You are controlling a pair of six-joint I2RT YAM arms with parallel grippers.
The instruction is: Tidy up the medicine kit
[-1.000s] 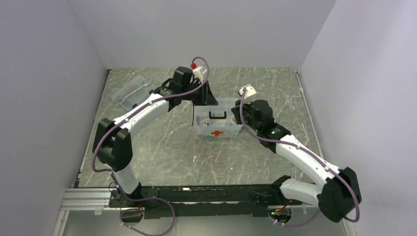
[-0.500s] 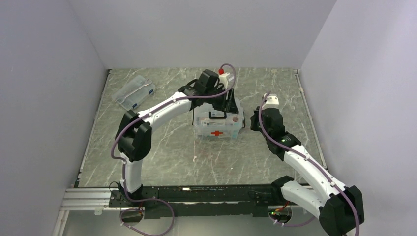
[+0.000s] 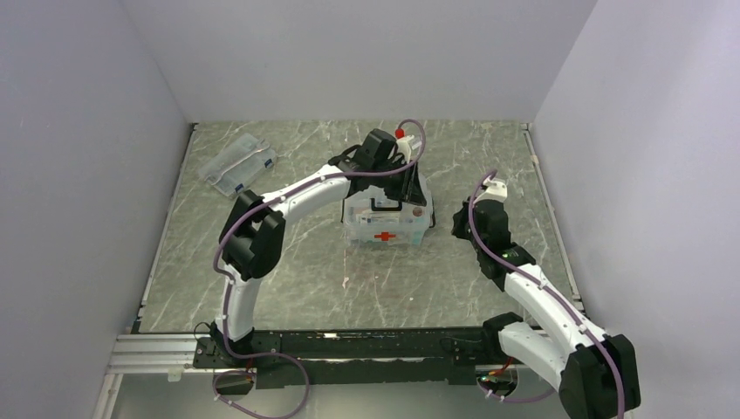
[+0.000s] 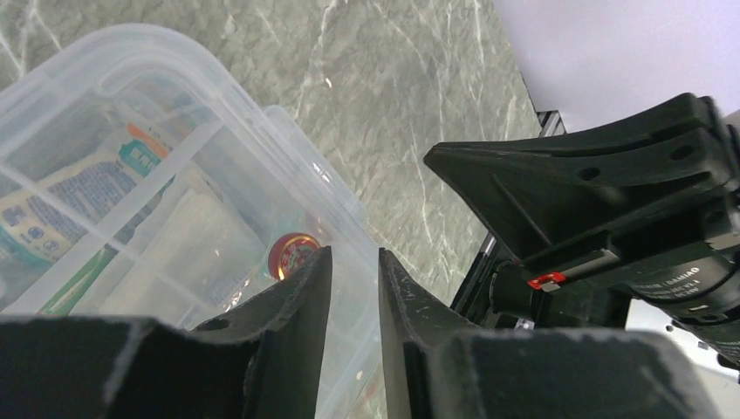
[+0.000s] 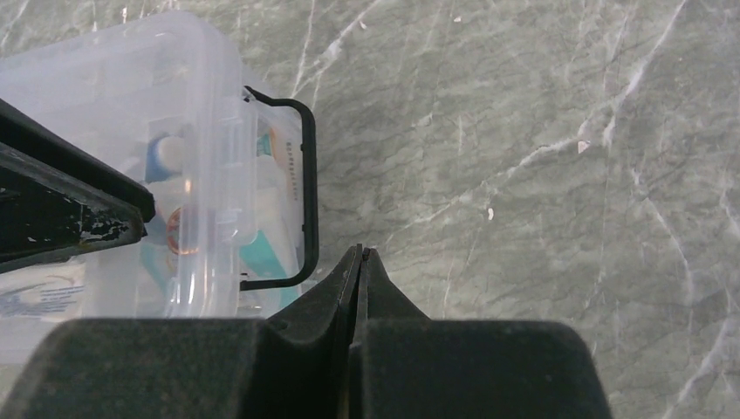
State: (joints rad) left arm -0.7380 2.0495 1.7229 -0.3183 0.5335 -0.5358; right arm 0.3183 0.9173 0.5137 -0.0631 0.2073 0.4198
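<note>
The medicine kit (image 3: 387, 229) stood on the marble worktop (image 3: 305, 262). Above the kit's far right corner hung the left hand (image 4: 353, 262), jaws barely parted, holding nothing. Right of the kit, the right hand (image 5: 359, 253) was pinched together, empty.

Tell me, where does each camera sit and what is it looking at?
Top external: sits high behind the arms and looks down on the table; it shows the whole left arm and right arm.
Left wrist: rides on the left arm and looks past the slightly open left gripper into the medicine kit; part of the right arm shows too.
Right wrist: looks down past the shut right gripper at the table.
Shared: both wrist views see the medicine kit.
</note>
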